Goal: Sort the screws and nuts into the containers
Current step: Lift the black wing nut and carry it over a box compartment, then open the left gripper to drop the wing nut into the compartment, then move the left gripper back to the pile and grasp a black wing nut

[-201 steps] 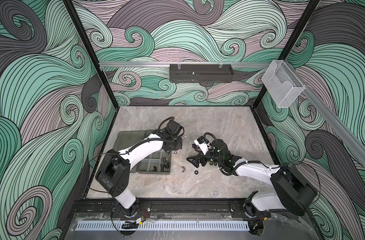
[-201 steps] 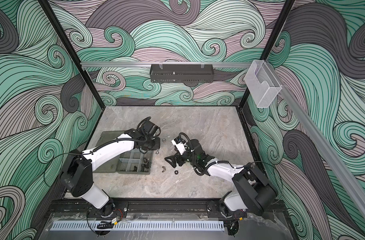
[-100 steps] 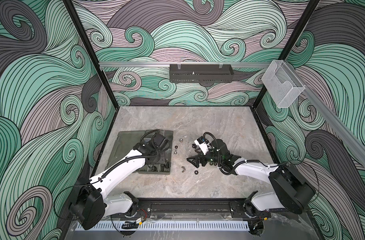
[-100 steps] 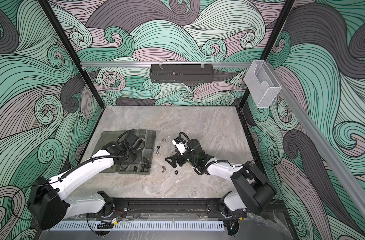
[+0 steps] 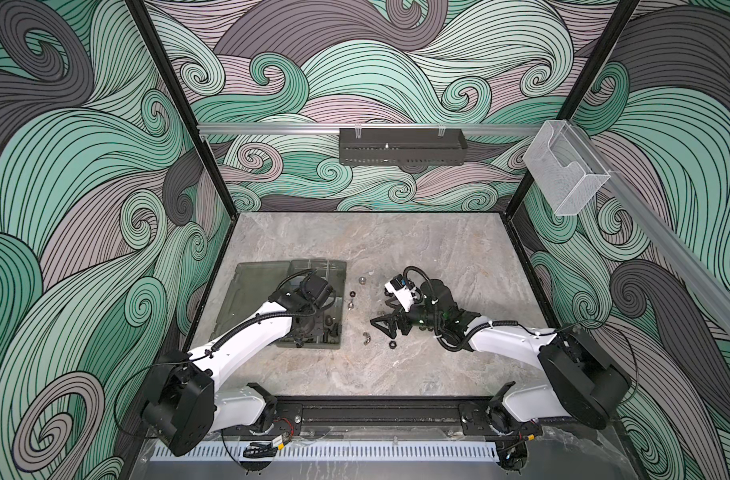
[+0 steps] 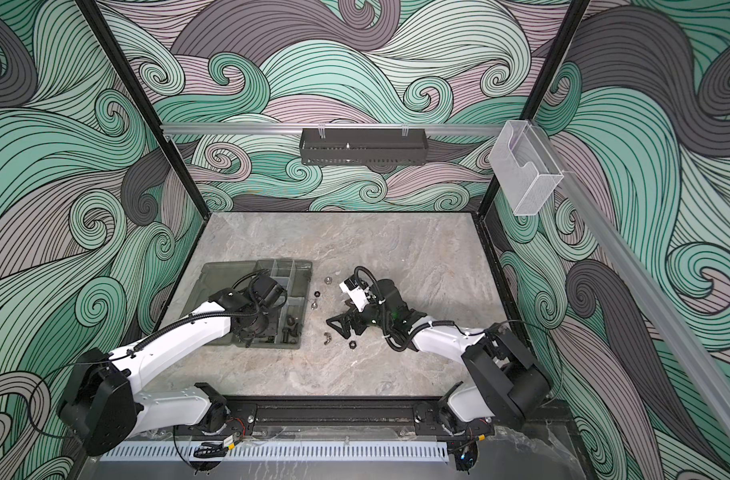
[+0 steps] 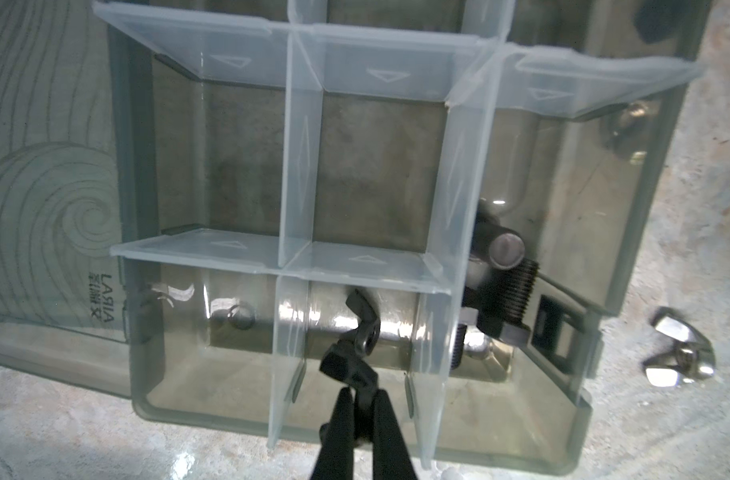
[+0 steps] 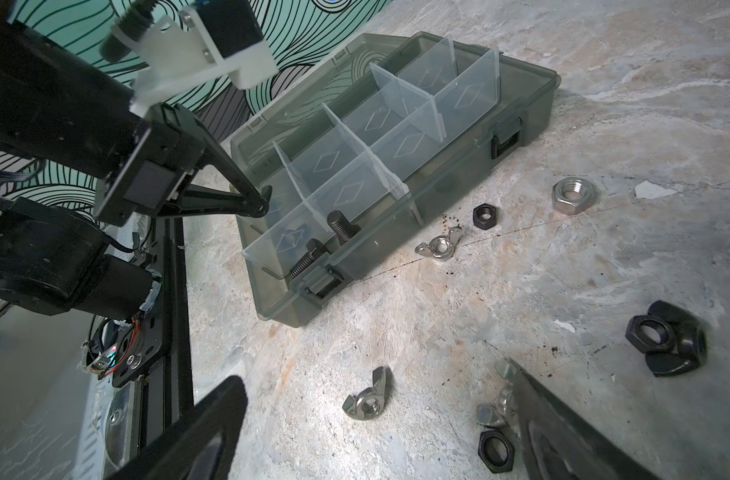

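Left gripper (image 7: 360,392) hung over the box (image 7: 141,365), jaws pinching a black wing nut (image 7: 361,336) by one wing. The nut stuck straight out past the tips, long axis (wing to wing) approx. in line w/ the jaws, free wing pointing away.

It sat over the middle cell (image 7: 392,376) of the row at the box end nearest the arm bases, btwn two clear dividers (image 7: 288,365). Height above the cell floor couldn't be told. The next cell over, just beside, held black bolts (image 7: 517,286), so the drop prob. turned on the nut staying on its own side of that divider.

Right gripper (image 8: 373,376) was low over the tabletop (image 8: 521,270), jaws spread wide, gripping nothing. Loose nuts (image 8: 496,451) lay under and around it, apart from the box. Left arm was nearer the box, right arm nearer the loose nuts.
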